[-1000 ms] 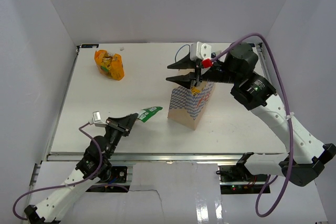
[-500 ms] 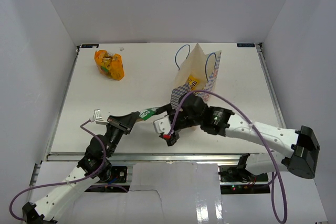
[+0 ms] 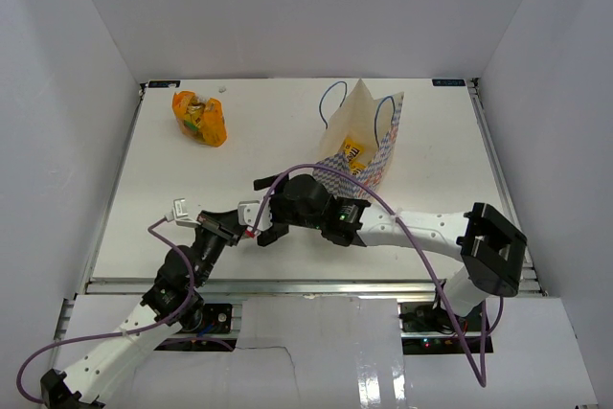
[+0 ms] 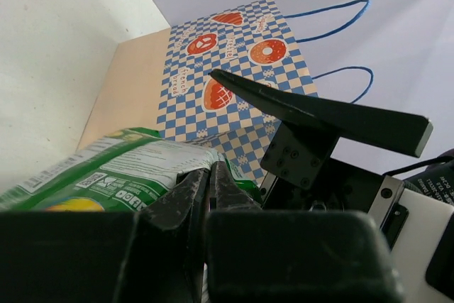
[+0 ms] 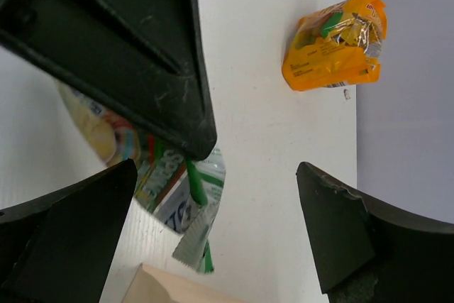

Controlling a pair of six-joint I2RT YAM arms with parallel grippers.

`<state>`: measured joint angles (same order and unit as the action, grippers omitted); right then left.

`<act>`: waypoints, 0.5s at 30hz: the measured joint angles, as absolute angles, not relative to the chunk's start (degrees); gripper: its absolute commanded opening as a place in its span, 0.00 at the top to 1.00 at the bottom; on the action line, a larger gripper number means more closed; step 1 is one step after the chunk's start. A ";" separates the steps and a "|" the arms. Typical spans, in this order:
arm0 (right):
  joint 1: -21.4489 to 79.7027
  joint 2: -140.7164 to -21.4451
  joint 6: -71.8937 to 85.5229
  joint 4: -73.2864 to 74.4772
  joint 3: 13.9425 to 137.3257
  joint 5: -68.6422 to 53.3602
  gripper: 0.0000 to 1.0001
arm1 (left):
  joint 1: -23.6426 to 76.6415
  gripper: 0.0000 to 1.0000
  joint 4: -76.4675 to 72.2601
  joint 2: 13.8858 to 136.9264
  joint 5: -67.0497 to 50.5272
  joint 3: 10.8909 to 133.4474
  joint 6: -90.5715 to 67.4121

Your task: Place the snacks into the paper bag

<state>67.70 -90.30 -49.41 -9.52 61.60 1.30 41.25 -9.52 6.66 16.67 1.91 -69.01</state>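
My left gripper point(image 3: 233, 224) is shut on the small green packet point(image 4: 120, 168), which sticks out ahead of its fingertips point(image 4: 213, 179). My right gripper point(image 3: 261, 210) stands wide open just in front of it, one finger point(image 4: 319, 115) crossing the left wrist view. In the right wrist view the green packet point(image 5: 181, 193) lies between that gripper's spread fingers point(image 5: 67, 232), untouched by them. The paper bag point(image 3: 362, 131) stands upright behind, with a yellow pack point(image 3: 352, 152) showing in its mouth. The crinkly orange-yellow bag point(image 3: 199, 118) lies at the back left.
White walls enclose the table point(image 3: 431, 198) on three sides. Both arms crowd the front middle. The right arm's purple cable point(image 3: 402, 237) loops over the table near the paper bag.
My right gripper opened at the paper bag and swung down to the front left, ending around the green packet. The bag still stands where it was. The left gripper kept its hold.
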 measured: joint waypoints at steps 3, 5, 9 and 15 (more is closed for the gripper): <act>67.57 -90.76 -48.27 -10.63 61.84 1.04 0.07 | 41.25 1.00 -9.52 6.52 16.10 1.91 -69.10; 67.42 -91.24 -47.48 -10.72 61.87 -0.27 0.31 | 41.28 1.00 -9.52 6.26 15.77 1.91 -69.25; 66.26 -93.58 -46.26 -9.21 63.55 -4.82 0.84 | 41.25 1.00 -9.54 5.61 15.59 1.91 -69.41; 63.81 -94.37 -46.19 -6.87 65.47 -9.78 0.92 | 41.25 1.00 -9.21 4.67 15.62 1.83 -69.38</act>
